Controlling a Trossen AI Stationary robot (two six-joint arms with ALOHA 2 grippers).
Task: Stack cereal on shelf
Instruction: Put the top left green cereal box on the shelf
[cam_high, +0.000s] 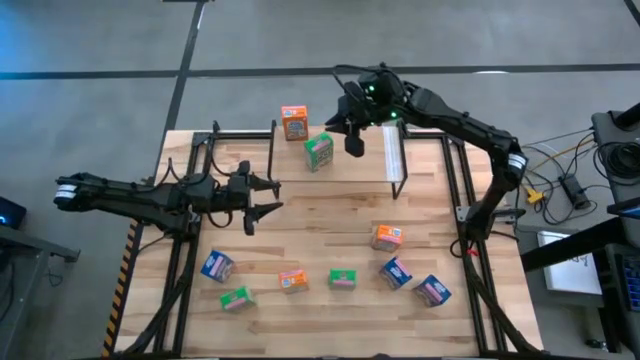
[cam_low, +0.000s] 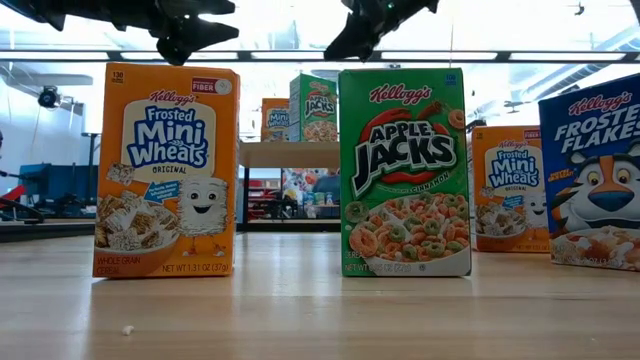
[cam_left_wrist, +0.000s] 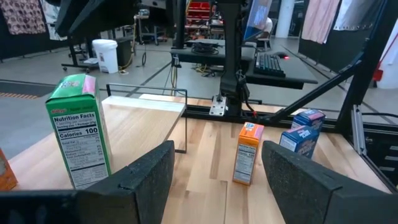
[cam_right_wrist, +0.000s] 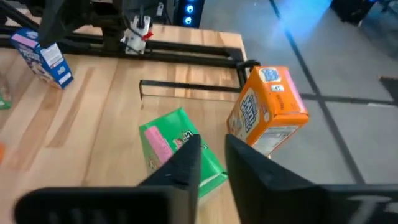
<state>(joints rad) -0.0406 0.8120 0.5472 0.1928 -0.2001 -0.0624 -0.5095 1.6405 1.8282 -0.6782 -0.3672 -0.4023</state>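
Green box (cam_right_wrist: 180, 155) beside orange box (cam_right_wrist: 268, 112); shelf (cam_right_wrist: 112, 118).

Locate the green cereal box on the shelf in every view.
High view: green box on the shelf, right of the orange box.
Low view: far back, beside that orange box.
Left wrist view: near left.
Right wrist view: centre, behind the right gripper.
Shared landmark: the orange box.
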